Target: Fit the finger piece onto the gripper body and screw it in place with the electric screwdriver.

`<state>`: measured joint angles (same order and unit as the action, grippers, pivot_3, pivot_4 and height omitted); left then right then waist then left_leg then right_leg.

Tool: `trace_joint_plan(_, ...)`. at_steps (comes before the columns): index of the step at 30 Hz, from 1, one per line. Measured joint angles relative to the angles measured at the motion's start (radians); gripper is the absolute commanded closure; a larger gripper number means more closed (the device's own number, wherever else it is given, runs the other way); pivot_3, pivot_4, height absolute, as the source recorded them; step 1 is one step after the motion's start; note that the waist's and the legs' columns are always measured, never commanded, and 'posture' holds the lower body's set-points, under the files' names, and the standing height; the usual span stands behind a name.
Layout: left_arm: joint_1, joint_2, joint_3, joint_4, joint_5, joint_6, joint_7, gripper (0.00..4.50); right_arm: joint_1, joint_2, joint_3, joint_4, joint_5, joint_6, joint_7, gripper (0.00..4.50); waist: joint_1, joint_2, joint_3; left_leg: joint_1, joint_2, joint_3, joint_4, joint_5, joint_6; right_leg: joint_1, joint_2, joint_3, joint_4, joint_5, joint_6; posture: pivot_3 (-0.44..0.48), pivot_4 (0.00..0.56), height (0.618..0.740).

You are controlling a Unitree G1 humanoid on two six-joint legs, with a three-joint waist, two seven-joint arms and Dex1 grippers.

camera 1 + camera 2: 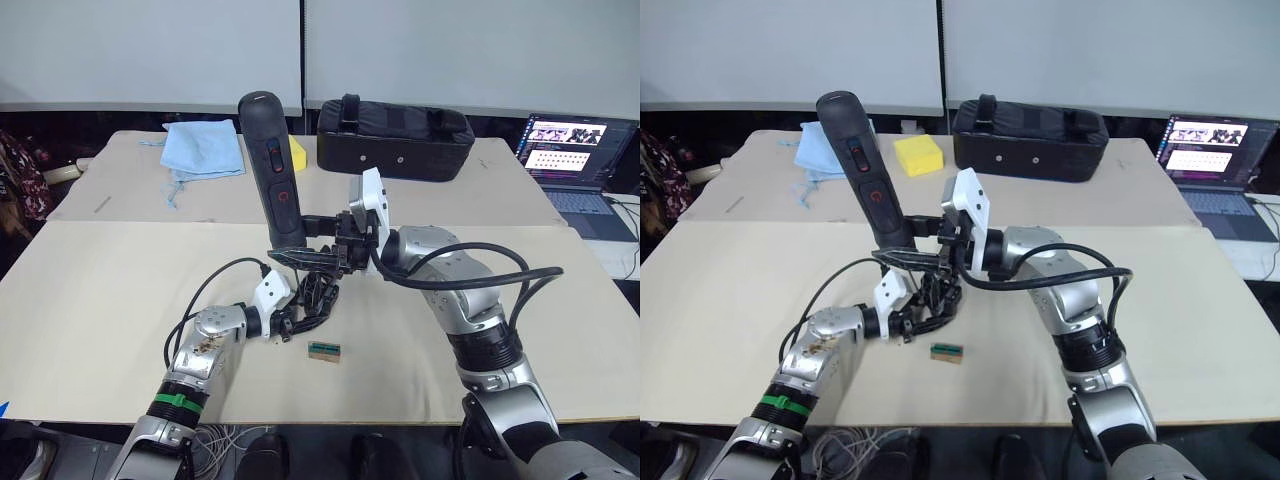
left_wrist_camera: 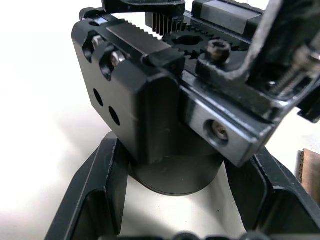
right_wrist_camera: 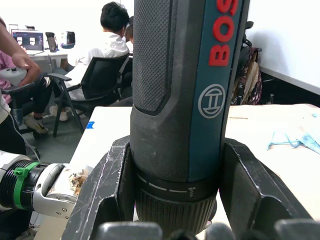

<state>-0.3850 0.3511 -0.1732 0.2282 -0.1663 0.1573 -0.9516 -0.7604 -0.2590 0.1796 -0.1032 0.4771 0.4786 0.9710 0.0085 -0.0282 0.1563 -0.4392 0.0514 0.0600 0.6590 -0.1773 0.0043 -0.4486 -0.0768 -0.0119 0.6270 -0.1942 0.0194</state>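
A pale tan table [image 1: 110,300] fills the near ground, with a white wall behind it and, in the right wrist view, people seated on office chairs beyond the table's edge. Toward the far side lie a light blue cloth [image 1: 204,148], a yellow sponge [image 1: 919,155] and a large black bag [image 1: 394,138]; an open laptop [image 1: 575,160] sits at the far right. A small green-and-brown block [image 1: 324,351] rests on the table just beside the left gripper. The left gripper [image 1: 287,322] reaches in low from the near left, its two fingers closed around the round base of the gripper body [image 2: 150,95], which sits on the table near the middle. The right gripper [image 1: 923,240] comes in from the right with its forearm bent across, fingers clamped on the lower barrel of the electric screwdriver [image 1: 275,170], held nearly upright and tilted slightly away, directly above the gripper body. Black cables loop from both wrists.
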Motion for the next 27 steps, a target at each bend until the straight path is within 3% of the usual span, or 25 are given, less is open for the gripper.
trace_joint_plan(27, -0.002, 0.002, -0.002, 0.004, 0.001, 0.001, 0.000, 2.22, 0.079, 0.007, 0.015, -0.005, -0.033, -0.111, -0.052, 2.57, 0.000, 0.001, 0.000, 0.002, 0.000, 0.000, 0.000, 0.000, 0.000, 0.003, 0.000, 0.000, 0.000, -0.003, 0.003, 0.000, 0.150, 0.740)
